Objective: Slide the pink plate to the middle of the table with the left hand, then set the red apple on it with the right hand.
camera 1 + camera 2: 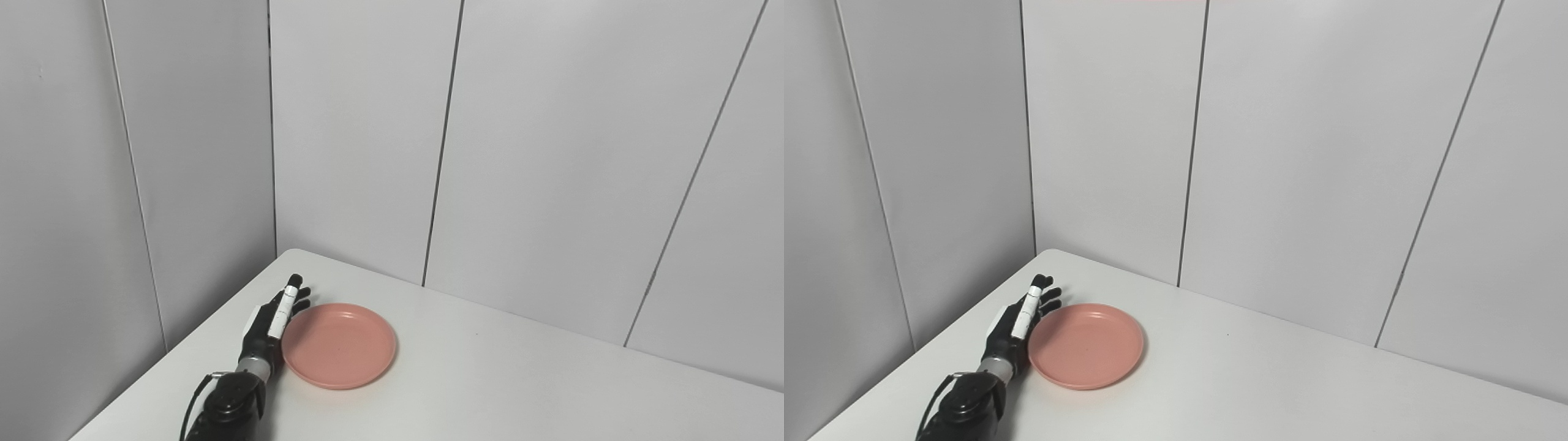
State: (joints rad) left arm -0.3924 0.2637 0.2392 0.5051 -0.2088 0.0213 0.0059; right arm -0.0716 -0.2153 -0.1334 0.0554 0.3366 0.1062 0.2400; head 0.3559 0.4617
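Left hand (271, 327) lies flat-edged against the near-left side of the pink plate (339, 345), fingers (285, 309) stretched out straight and together along the rim, thumb not clearly visible; it grips nothing, just rests beside the plate, touching or all but touching its rim (contact itself too fine to confirm). Plate sits directly to the right of the hand, flat on the white surface (520, 380), near the far-left corner where the wall panels meet, so judged by that it is not yet at the middle; most of the bare surface stretches away to the right of the hand. Plate is empty. Step in hand looks like the sideways push: palm side set against the rim, ready to shove the plate away from the hand toward the right. Right hand is not in either view, so its state is unknown. Red apple is not in view either; nothing red shows anywhere on the surface (may lie beyond the frame edge). Progress, as a judgement: early, first step at the start or barely begun; left to do are the slide to centre and the whole apple pick and place.
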